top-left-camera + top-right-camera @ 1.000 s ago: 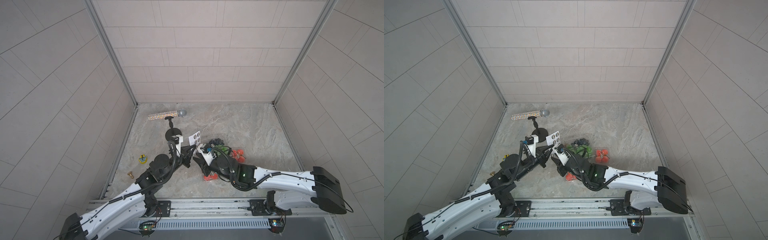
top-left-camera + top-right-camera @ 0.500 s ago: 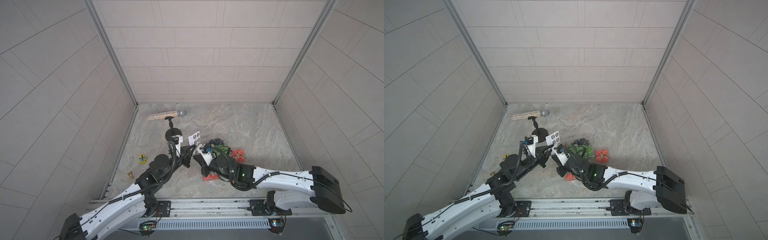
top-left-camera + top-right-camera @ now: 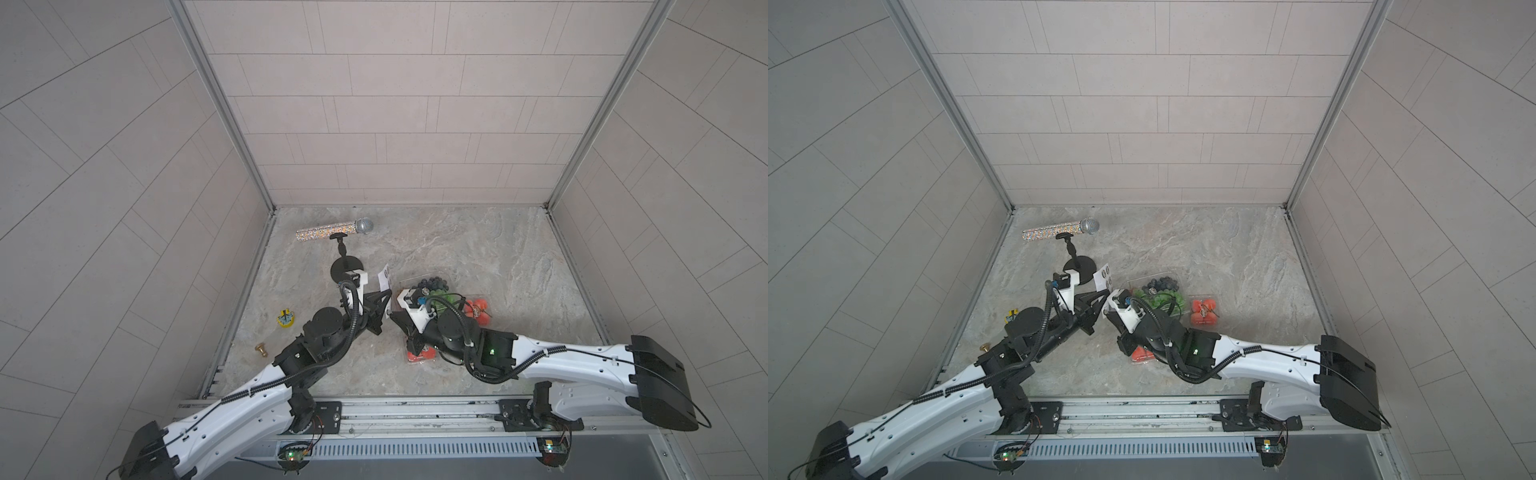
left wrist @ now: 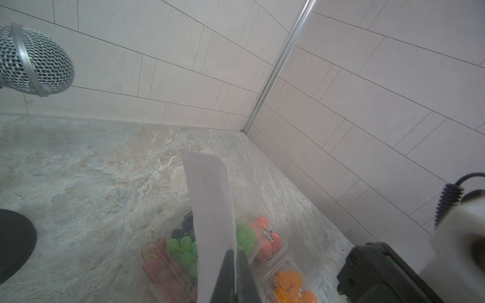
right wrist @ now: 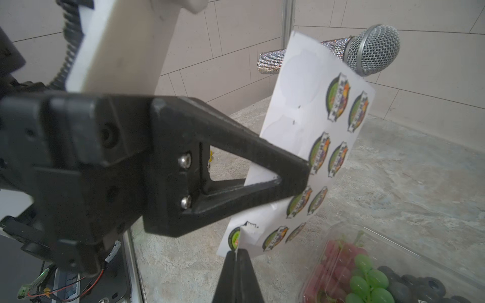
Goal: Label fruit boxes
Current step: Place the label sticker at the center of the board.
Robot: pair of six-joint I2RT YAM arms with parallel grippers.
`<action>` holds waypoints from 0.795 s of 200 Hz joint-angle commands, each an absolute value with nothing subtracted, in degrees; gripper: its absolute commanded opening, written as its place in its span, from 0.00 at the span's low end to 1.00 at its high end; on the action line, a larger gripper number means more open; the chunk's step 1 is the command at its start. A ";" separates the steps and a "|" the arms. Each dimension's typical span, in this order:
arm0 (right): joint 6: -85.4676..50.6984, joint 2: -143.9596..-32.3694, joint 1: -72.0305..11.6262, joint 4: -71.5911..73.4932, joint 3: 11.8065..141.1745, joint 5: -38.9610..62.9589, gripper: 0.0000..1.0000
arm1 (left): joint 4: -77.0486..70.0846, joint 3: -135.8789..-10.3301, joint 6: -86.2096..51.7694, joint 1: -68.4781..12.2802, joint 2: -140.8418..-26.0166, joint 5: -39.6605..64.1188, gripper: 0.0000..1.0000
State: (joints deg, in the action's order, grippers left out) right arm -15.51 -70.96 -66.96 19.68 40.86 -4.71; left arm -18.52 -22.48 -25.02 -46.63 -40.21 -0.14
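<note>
Peeling step: sticker sheet [image 5: 315,126] is clenched by left fingers [image 5: 262,157], a sticker [image 5: 234,237] seemingly pinched edgewise by right fingers [image 5: 229,270]; steady pulling away is called for

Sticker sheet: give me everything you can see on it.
Thin white paper sticker sheet, slightly curled, held roughly upright above the table beside the large fruit box. Round stickers printed green, purple and orange fill two columns; blank circles mark empty spots. The left gripper is shut on its side edge. The right gripper is shut at its bottom edge, where one sticker is partly lifted; whether it pinches sticker or backing is unclear.
</note>
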 commanded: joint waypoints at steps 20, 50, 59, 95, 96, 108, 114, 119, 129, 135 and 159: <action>-16.15 -69.35 -66.97 19.42 39.93 -3.63 0.00 | -18.45 -23.73 -24.86 -46.56 -40.34 -1.42 0.00; -16.20 -69.04 -66.97 19.34 39.73 -3.73 0.00 | -18.70 -23.58 -25.01 -46.58 -40.26 -1.22 0.00; -16.25 -69.00 -66.97 19.34 39.68 -3.93 0.00 | -18.61 -23.56 -24.88 -46.54 -40.29 -1.36 0.00; -18.73 -66.61 -66.05 13.81 40.34 -3.28 0.00 | -13.56 -24.37 -25.47 -46.51 -40.15 -4.04 0.00; -18.90 -66.44 -65.94 13.58 40.30 -3.14 0.00 | -13.19 -24.40 -25.52 -46.46 -40.11 -4.08 0.00; -20.84 -63.80 -64.75 11.34 39.40 -1.73 0.00 | -10.55 -23.86 -26.96 -45.92 -38.91 -5.19 0.00; -22.07 -62.52 -63.96 9.56 39.13 -1.09 0.00 | -10.38 -23.00 -27.94 -45.69 -37.96 -5.17 0.00; -23.00 -61.60 -63.13 7.89 39.03 -0.66 0.00 | -9.77 -22.39 -28.74 -45.47 -37.02 -5.10 0.00; -25.23 -60.07 -61.39 3.92 39.12 0.26 0.00 | -6.83 -21.65 -30.36 -44.94 -35.00 -5.17 0.00; -26.89 -59.53 -59.89 0.56 39.79 1.46 0.00 | -4.17 -21.50 -31.01 -44.74 -33.75 -5.27 0.00; -30.63 -57.20 -55.83 -9.22 40.50 5.22 0.00 | 0.60 -18.65 -35.44 -39.67 -31.07 1.46 0.00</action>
State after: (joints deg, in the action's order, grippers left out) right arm -24.67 -59.07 -58.54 4.56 39.75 1.06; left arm -6.02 -21.91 -30.09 -44.05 -33.30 -3.84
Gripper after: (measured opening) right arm 0.048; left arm 0.040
